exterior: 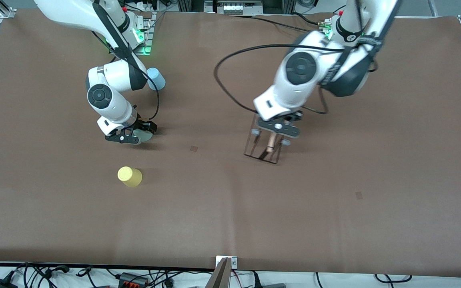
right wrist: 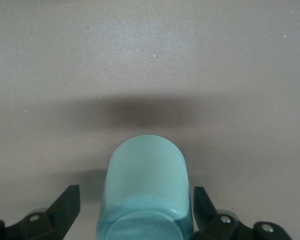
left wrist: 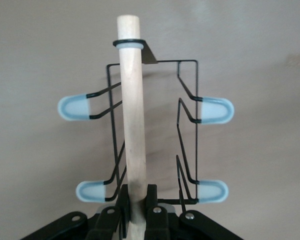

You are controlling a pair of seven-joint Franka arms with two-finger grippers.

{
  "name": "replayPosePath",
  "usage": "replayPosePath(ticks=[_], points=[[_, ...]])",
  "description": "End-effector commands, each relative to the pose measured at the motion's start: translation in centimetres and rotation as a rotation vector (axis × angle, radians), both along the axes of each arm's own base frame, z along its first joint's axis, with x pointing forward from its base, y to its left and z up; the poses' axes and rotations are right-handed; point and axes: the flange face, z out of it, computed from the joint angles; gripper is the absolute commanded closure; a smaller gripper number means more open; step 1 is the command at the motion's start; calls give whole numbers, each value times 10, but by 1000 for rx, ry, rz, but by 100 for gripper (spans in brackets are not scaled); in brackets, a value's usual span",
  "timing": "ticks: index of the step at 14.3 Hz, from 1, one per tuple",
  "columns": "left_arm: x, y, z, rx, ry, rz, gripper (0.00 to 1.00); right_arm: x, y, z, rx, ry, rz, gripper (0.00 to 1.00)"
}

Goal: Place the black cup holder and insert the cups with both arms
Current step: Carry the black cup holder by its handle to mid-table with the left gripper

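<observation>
My left gripper is shut on the light wooden rod of the black cup holder, whose wire frame and grey-tipped prongs spread out below it. In the front view this left gripper holds the cup holder upright at mid-table; I cannot tell whether its base touches the table. My right gripper is open, with the mint green cup between its fingers and a gap on each side. Only an edge of that cup shows under the right gripper.
A yellow cup stands upside down, nearer to the front camera than the right gripper. A light blue cup stands close to the right arm's base, partly hidden by that arm. A black cable loops over the table beside the left arm.
</observation>
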Motion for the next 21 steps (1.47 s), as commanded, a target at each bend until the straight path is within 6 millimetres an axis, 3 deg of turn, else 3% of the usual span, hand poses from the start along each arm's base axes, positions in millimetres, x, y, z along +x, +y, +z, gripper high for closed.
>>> replayPosePath(ticks=[1, 3, 6, 14, 15, 16, 17, 18, 21], points=[[4, -47, -13, -15, 26, 98, 99, -1, -2, 1, 6, -8, -3, 0], [4, -67, -25, -21, 28, 159, 99, 0, -3, 1, 6, -8, -5, 0], [8, -79, -33, -72, -9, 250, 99, 0, -3, 1, 6, -8, -3, 0], [5, -85, -43, -71, 5, 283, 95, 1, -5, 3, 7, -13, -2, 0], [4, -85, -44, -69, 8, 283, 93, 1, -5, 3, 7, -13, -2, 4], [4, -84, -44, -68, 9, 284, 87, 2, -5, 4, 8, -16, 0, 11], [4, -84, -46, -64, 10, 278, 55, 1, -4, 4, 8, -16, 0, 17], [2, -84, -48, -53, 7, 257, 1, 1, -4, 5, 8, -17, 0, 25], [1, -84, -44, -53, 6, 253, 0, 2, -4, 6, 8, -19, 1, 50]])
